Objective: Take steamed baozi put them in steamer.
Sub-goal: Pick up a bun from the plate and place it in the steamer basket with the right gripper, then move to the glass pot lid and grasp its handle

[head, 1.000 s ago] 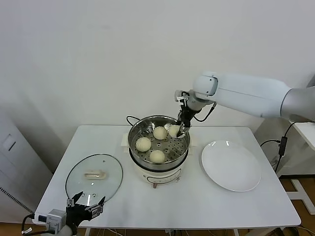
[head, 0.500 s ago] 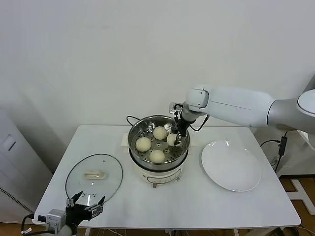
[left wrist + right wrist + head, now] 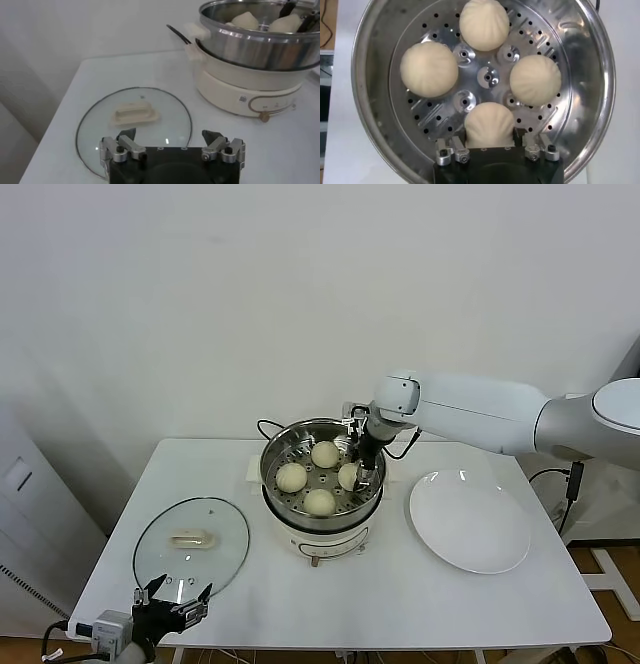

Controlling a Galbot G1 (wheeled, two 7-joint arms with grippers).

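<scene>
White table (image 3: pixel 420 604): right gripper (image 3: pixel 358 475) releases fourth baozi (image 3: pixel 490 125) inside steamer (image 3: pixel 275 456).

The right claw (image 3: pixel 352 475) has come down from above the rim into the steamer (image 3: pixel 322 446), lowering the fourth baozi (image 3: pixel 348 475) (its fingers now letting it go) onto the perforated floor.

**Legible Markings**

No text, brand, number or sign can be read in any view. The cream-white cooker base (image 3: pixel 240 87) under the steamer (image 3: pixel 260 42) carries a small dark square printed mark and a line graphic around its knob (image 3: pixel 264 117) on the front panel; both are too small to make out. The glass lid (image 3: pixel 134 127), the white plate (image 3: pixel 470 522) and the table (image 3: pixel 400 604) show no markings.
</scene>
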